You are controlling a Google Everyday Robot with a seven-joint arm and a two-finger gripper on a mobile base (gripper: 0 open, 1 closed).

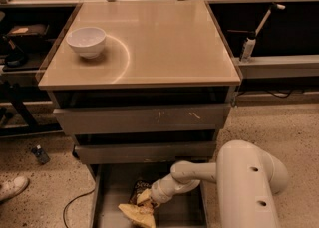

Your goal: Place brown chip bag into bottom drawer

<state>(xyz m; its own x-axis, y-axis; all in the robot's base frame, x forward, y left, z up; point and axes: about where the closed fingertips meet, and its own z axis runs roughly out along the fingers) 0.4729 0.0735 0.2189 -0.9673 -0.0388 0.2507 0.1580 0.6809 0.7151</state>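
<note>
Over on the left of the counter (149, 48) sits a white bowl (86, 41), close to the left edge. Down low, the bottom drawer (112, 197) stands open with bare grey floor along its left wall. The brown chip bag (135, 213) lies tilted mid-drawer, and the gripper (145, 198) is right on it from the right. Can't tell if it's clamped or loose. The arm (199, 171) crowds the drawer's right side.

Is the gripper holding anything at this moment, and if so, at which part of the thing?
It cannot be told. The gripper is inside the bottom drawer, right at the middle of the brown chip bag, but a hold is not visible.
</note>
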